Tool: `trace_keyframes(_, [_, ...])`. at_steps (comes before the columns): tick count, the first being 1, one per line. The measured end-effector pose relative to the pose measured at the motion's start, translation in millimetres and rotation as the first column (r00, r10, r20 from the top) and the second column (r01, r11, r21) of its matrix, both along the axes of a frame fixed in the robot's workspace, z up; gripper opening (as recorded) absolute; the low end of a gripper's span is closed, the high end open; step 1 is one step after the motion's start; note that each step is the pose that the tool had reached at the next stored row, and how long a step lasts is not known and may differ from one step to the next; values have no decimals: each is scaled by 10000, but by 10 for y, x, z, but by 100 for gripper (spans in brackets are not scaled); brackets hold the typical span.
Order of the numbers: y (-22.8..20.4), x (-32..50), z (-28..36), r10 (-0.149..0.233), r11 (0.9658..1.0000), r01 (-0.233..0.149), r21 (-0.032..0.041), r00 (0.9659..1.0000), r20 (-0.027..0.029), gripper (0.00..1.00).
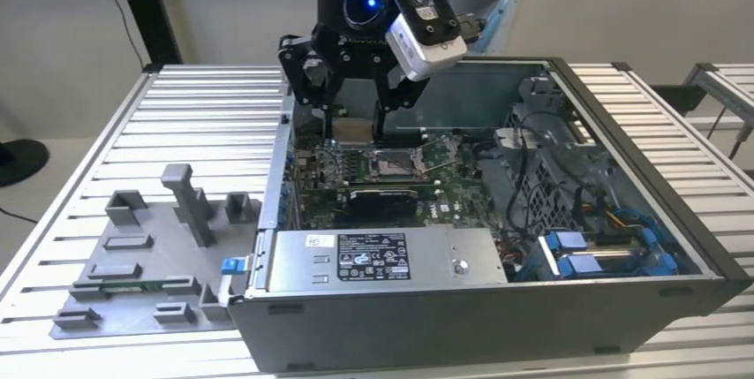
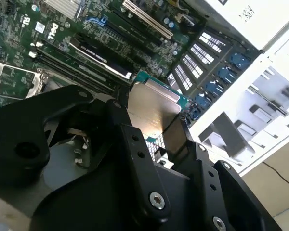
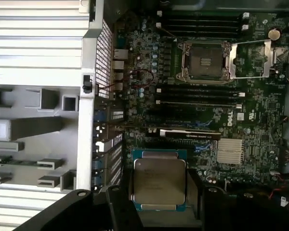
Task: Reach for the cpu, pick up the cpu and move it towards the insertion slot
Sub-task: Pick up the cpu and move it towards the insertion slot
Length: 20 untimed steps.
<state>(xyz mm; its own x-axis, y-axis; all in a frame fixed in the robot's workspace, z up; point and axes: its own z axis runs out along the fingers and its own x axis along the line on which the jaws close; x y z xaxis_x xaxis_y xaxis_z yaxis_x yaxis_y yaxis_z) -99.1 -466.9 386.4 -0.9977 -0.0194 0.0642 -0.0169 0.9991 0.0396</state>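
**Pincer holds the cpu aloft inside the case, slot not yet reached**

The pincer [image 1: 353, 127] is clamped on the cpu [image 1: 351, 129], its black fingers [image 3: 195, 192] pressed against opposite edges of the chip. In both wrist views the cpu's silvery top and thin green rim show between the fingers [image 2: 176, 137], the chip [image 3: 159, 185] lifted clear of the motherboard [image 3: 260, 130] rather than resting on it. So the reach and the pick-up look done.

What remains is the carry. The insertion slot [image 3: 205, 61] sits open on the board, its shiny metal frame swung back, grey centre exposed. In the first wrist view the held cpu and the slot are well apart, with the memory slots and a black expansion slot lying between them. In the exterior view the pincer hangs over the board near the far wall of the computer case [image 1: 495, 304], and the slot [image 1: 391, 163] lies just beside and below it, towards the case's middle. I judge the chip to be partway along its travel, not yet above the socket.

The case stands open on the ribbed metal surface [image 1: 71, 176], near its right edge in the exterior view; the grey fixture plate [image 1: 130, 264] with its blocks lies beside the case near the surface's left edge.
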Motion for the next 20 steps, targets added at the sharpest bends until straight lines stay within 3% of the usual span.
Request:
trace_keyframes(12, [0,347,0,0,10000,0,0,10000,-1,0])
trace_keyframes(20, [3,574,-3,1,10000,-1,-49,10000,0,0])
